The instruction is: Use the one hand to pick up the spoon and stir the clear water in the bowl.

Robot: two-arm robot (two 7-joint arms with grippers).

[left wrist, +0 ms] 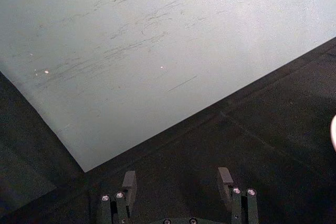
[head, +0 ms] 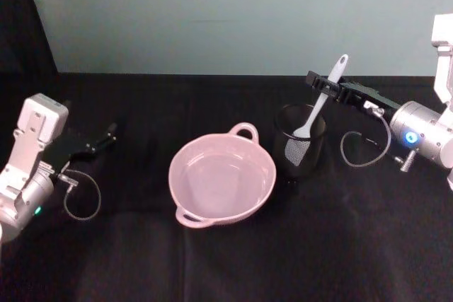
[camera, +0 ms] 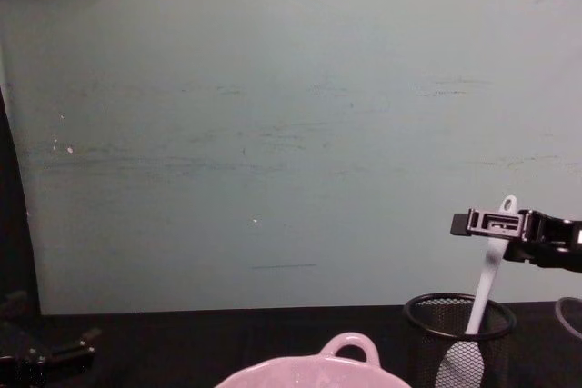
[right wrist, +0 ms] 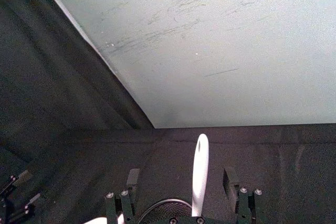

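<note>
The white spoon (head: 320,102) stands tilted in a black mesh cup (head: 301,148), its handle rising above the cup's rim. My right gripper (head: 330,84) is open around the upper handle. In the right wrist view the spoon (right wrist: 199,174) runs between the two spread fingers (right wrist: 133,178), nearer one side. From the chest view the right gripper (camera: 491,223) sits level with the spoon (camera: 487,270) near its handle end. The pale pink bowl (head: 177,167) with clear water stands left of the cup. My left gripper (head: 106,136) rests open at the far left.
A black cloth (head: 233,266) covers the table, and a pale green wall (camera: 273,134) stands behind it. The mesh cup (camera: 459,333) is close beside the bowl's rim (camera: 350,344). Cables loop near both wrists.
</note>
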